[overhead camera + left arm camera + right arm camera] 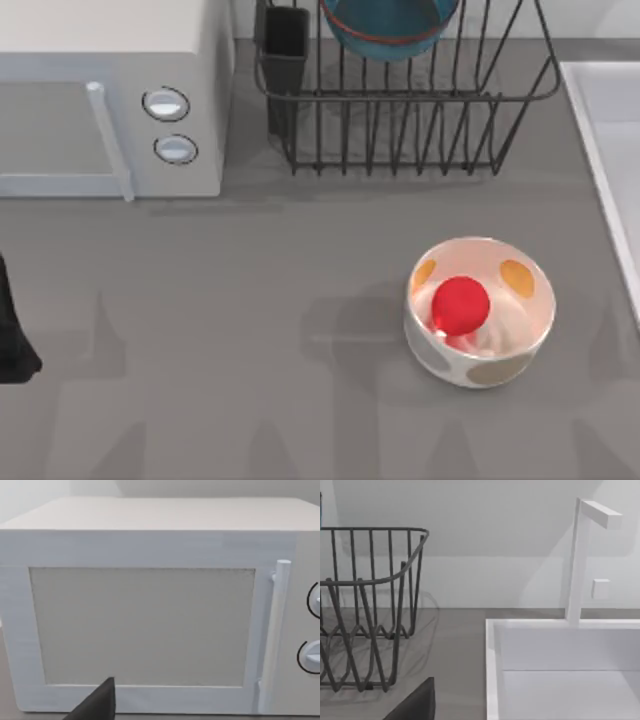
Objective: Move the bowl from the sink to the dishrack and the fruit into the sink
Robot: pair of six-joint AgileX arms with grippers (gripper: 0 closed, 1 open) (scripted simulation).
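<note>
Grippers first: left arm is a dark shape at the table's left edge, in front of the white microwave-like box; a black finger tip pokes into the left wrist view, facing the box's door. Whether the left claw is spread or closed, cannot tell. Right claw likewise: one dark finger tip in the right wrist view, aimed between dishrack and sink; its state cannot be read.

Fruit sits inside the white spotted bowl, in front of the dishrack and a little to its right. Teal bowl rests in the dishrack, apparently tilted against the bars, partly cut off. Dark utensil cup occupies the dishrack's left corner. Sink lies right of the dishrack; white faucet rises from its back rim.
</note>
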